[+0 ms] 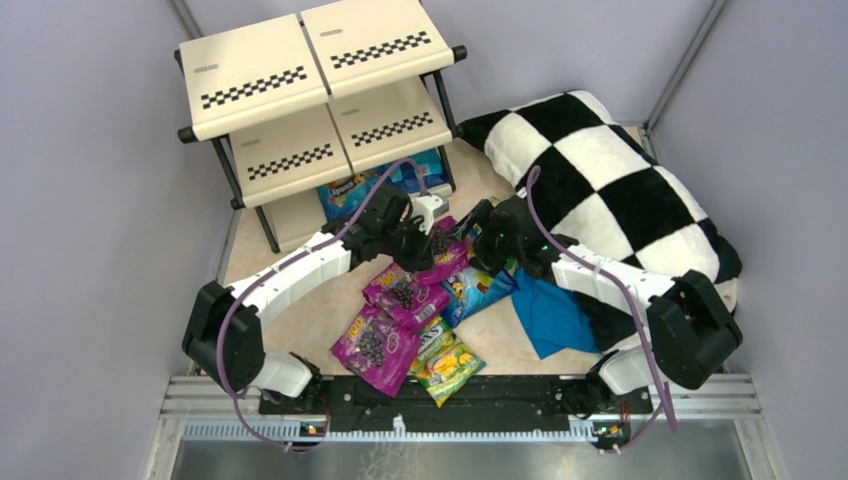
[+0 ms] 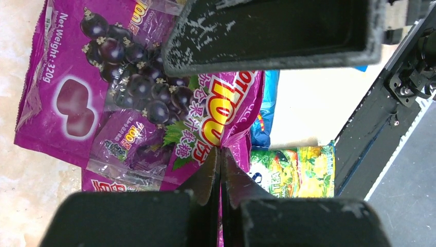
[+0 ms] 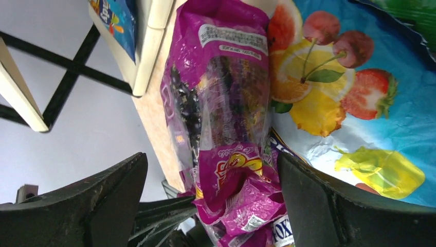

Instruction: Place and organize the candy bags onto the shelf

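My left gripper (image 1: 428, 243) is shut on the edge of a magenta-purple grape candy bag (image 1: 447, 256), held just above the table in front of the shelf (image 1: 300, 70). In the left wrist view the jaws (image 2: 221, 154) pinch that bag (image 2: 205, 113). My right gripper (image 1: 482, 240) is open, its jaws on either side of the same bag (image 3: 221, 103) without touching it; the gripper shows in the right wrist view (image 3: 211, 164). Two more purple bags (image 1: 403, 293) (image 1: 375, 345), a green-yellow bag (image 1: 446, 362) and a blue fruit bag (image 1: 476, 290) lie on the table.
Blue bags (image 1: 385, 183) lie on the shelf's bottom tier. A checkered pillow (image 1: 600, 180) fills the back right. A plain blue cloth (image 1: 550, 315) lies under the right arm. Grey walls close in both sides.
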`<state>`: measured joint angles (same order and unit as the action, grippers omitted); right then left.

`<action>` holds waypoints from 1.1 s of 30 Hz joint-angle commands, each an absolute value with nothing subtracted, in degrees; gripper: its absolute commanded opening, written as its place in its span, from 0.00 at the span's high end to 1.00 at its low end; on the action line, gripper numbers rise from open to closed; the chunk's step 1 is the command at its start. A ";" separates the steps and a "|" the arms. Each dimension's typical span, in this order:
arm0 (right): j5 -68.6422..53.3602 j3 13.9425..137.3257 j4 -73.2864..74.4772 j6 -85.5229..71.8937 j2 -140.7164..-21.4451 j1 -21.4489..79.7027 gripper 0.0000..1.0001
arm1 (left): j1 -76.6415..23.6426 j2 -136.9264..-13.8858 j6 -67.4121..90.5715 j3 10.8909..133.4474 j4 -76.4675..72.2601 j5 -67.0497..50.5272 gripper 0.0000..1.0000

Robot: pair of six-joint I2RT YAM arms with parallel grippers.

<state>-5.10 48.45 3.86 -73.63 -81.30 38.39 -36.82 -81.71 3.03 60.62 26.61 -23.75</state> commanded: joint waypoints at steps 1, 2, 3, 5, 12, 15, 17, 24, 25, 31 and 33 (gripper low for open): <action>-1.23 48.57 5.30 -78.10 -81.17 39.22 0.04 | -37.18 -79.33 3.46 60.35 24.00 -27.14 1.00; -0.42 48.40 6.25 -77.76 -80.48 39.24 0.03 | -37.18 -79.05 3.44 60.25 24.07 -26.43 1.00; 0.93 48.04 6.92 -77.36 -79.61 39.19 0.03 | -37.14 -78.92 3.42 60.21 24.05 -25.75 1.00; 3.15 47.46 8.55 -75.60 -77.74 39.15 0.01 | -37.14 -78.69 3.49 60.21 24.17 -24.95 1.00; -1.33 45.01 7.39 -76.59 -76.60 39.15 0.01 | -37.10 -77.56 3.57 60.03 23.41 -26.39 1.00; -0.90 45.23 7.07 -77.74 -76.53 39.91 0.01 | -37.09 -77.14 3.42 59.72 22.99 -26.60 1.00; -0.27 44.25 4.07 -80.06 -76.94 41.06 0.01 | -37.00 -77.16 3.66 59.67 22.67 -27.40 1.00; 11.21 42.68 -5.85 -90.84 -81.15 49.13 0.03 | -36.97 -77.37 3.94 59.55 22.23 -28.20 1.00; 13.43 42.75 -6.79 -92.13 -81.88 50.15 0.03 | -36.89 -77.23 3.90 59.58 22.11 -28.21 1.00; 20.06 43.70 -11.94 -95.00 -86.50 51.73 0.06 | -36.85 -76.00 3.98 59.08 21.17 -29.20 1.00; 21.52 43.76 -14.14 -95.26 -87.42 52.03 0.10 | -36.83 -75.78 4.02 58.91 20.78 -29.88 1.00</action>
<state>14.46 43.11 -6.83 -92.33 -86.00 51.09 -36.69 -79.02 3.09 59.18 23.90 -25.32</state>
